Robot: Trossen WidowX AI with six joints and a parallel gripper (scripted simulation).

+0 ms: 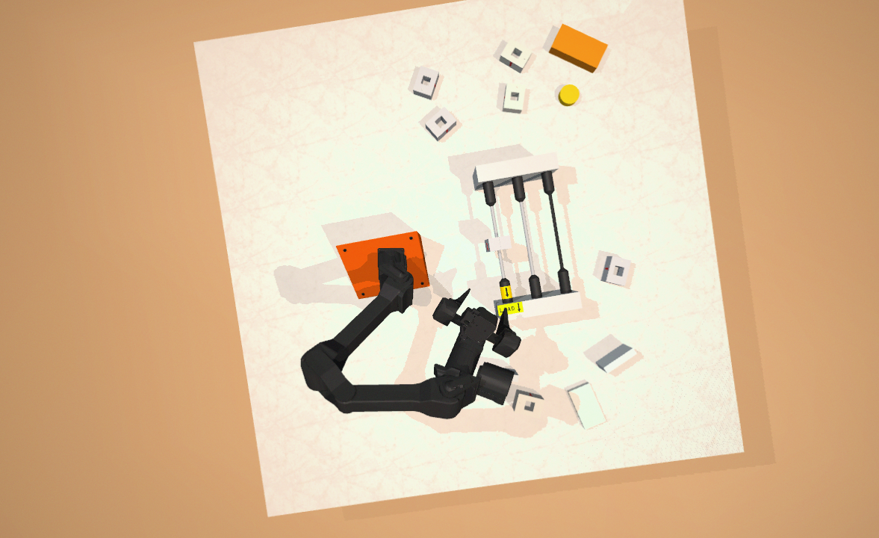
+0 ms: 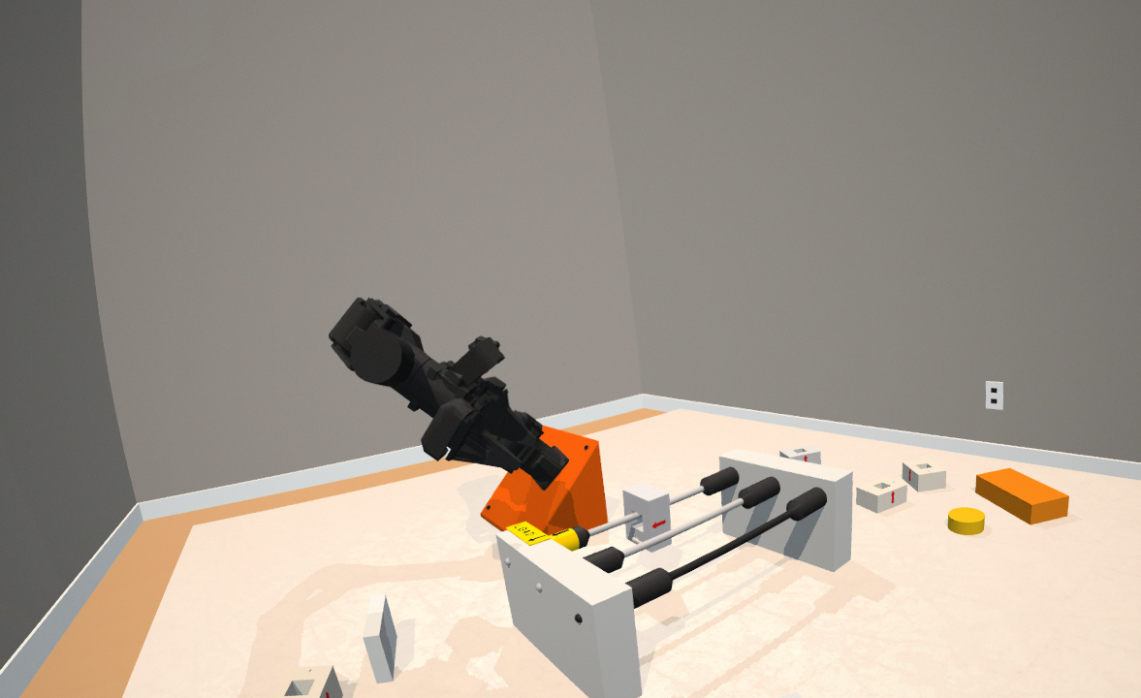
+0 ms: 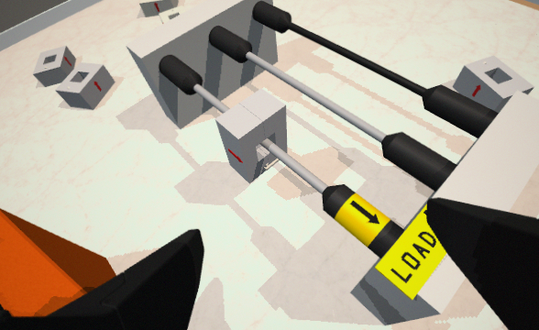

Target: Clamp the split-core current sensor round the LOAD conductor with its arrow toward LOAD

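Note:
The pale split-core sensor (image 1: 500, 242) (image 2: 637, 503) (image 3: 253, 112) is around the LOAD conductor (image 1: 502, 266) (image 3: 299, 170), between its two black end sleeves. Its red arrow (image 2: 659, 523) (image 3: 236, 156) points toward the yellow LOAD marker (image 1: 509, 308) (image 2: 525, 532) (image 3: 412, 261). The top seam looks closed in the wrist view. A gap and a small pale piece show at its lower side; I cannot tell whether it is latched. My gripper (image 1: 486, 300) (image 3: 313, 225) is open and empty, beside the marker end and away from the sensor.
Two more conductors (image 1: 530, 247) (image 1: 558, 234) run between the white end blocks (image 1: 519, 168) (image 2: 548, 564). Several square sensors (image 1: 426, 81) (image 1: 616, 270) and pale plates (image 1: 588, 406) lie around. An orange block (image 1: 579, 46) and yellow disc (image 1: 568, 95) lie at the back. The orange arm base (image 1: 358, 267) stands left.

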